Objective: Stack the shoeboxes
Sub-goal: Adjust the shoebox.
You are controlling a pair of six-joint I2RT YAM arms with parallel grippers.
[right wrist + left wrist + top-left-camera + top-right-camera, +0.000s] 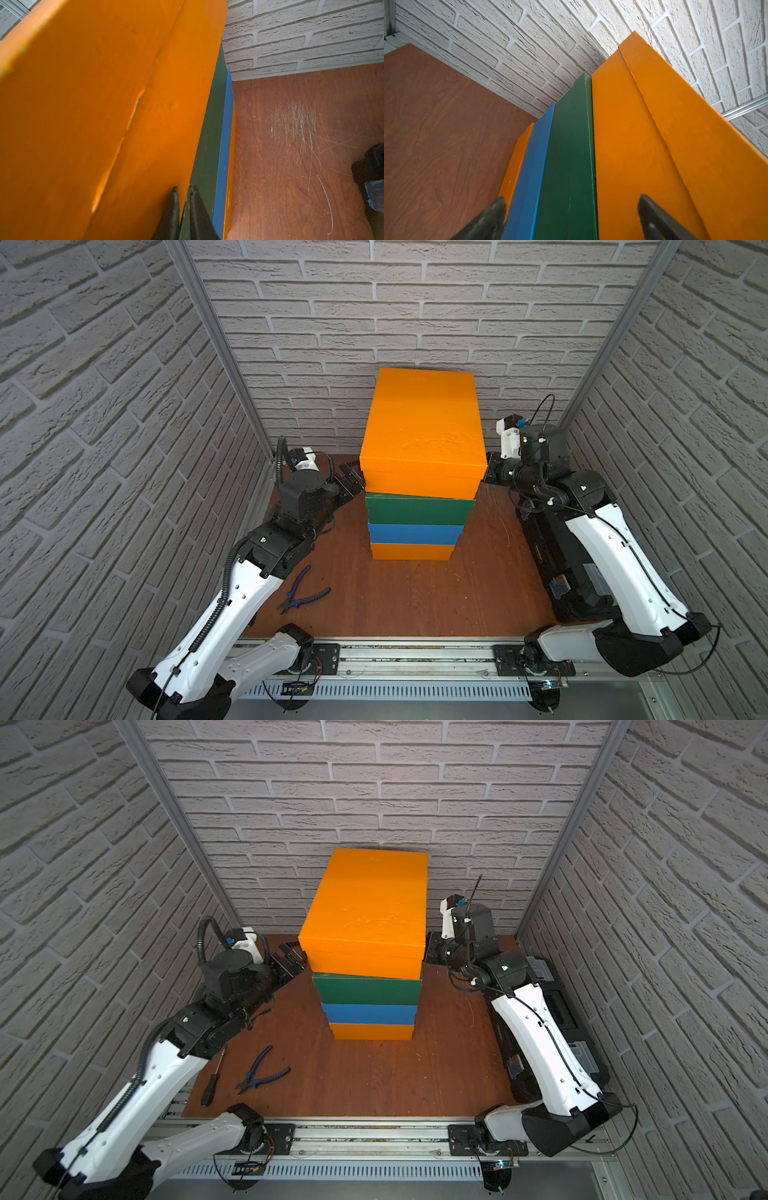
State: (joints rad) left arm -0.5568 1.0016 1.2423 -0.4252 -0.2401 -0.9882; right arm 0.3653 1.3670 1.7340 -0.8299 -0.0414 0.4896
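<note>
While the top orange shoebox (422, 427) sits slightly askew on the green shoebox (417, 510), four-high on the counter (415, 597) | step: squaring the stack (my guess) | left pincer (351, 480) released beside it, right pincer (184, 190) clenched empty | next: gentle sideways nudge

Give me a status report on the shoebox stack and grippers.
Left gripper open, right gripper shut, flanking the stack. Top orange box on green box, blue box, bottom orange box; slightly askew. Pliers, toolbox clear.

A robot test cell dressed as a workshop: brick-pattern wall panels (332, 302), aluminium framing (218, 344), a wooden counter (415, 605), pliers (253, 1077), a screwdriver (209, 1088), a black toolbox (559, 1011).
</note>
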